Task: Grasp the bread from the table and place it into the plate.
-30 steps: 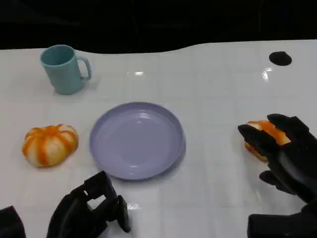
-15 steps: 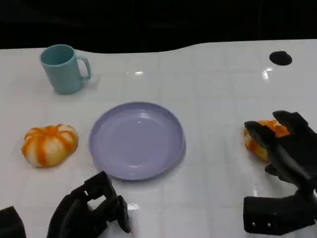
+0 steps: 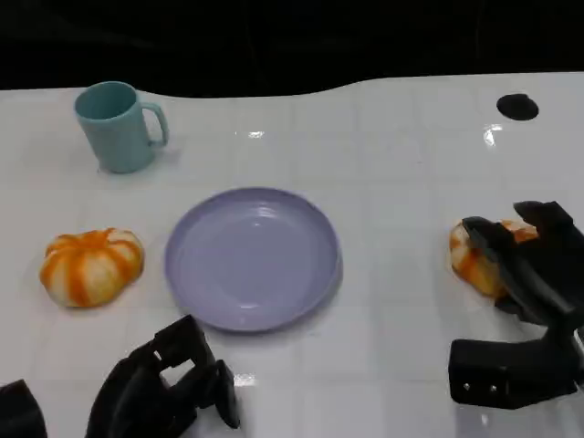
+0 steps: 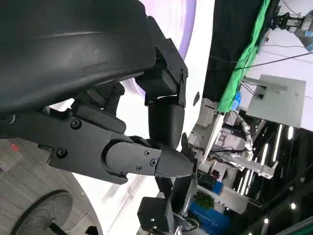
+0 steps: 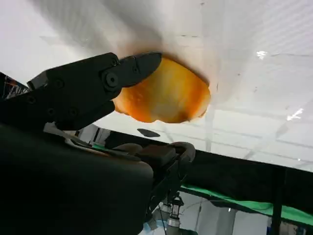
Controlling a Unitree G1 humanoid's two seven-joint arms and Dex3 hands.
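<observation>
An orange-glazed bread (image 3: pixel 474 260) lies on the white table at the right. My right hand (image 3: pixel 534 278) is lowered over it, one finger on its near-left side and the others past its far side. In the right wrist view a fingertip (image 5: pixel 142 62) touches the edge of the bread (image 5: pixel 166 95), which still rests on the table. The lilac plate (image 3: pixel 251 260) sits in the middle, holding nothing. My left hand (image 3: pixel 169 388) rests low at the front left, near the plate's front edge, with nothing in it; the left wrist view shows this hand (image 4: pixel 122 147) beside the plate rim (image 4: pixel 185 14).
A second orange-and-white striped bun (image 3: pixel 91 265) lies left of the plate. A teal mug (image 3: pixel 117 126) stands at the back left. A small black disc (image 3: pixel 517 107) sits at the back right. Bare table separates the plate from the right bread.
My right hand has moved forward and sunk lower around the bread, its fingers closing in on both sides. The bread, the plate and my left hand have stayed put.
</observation>
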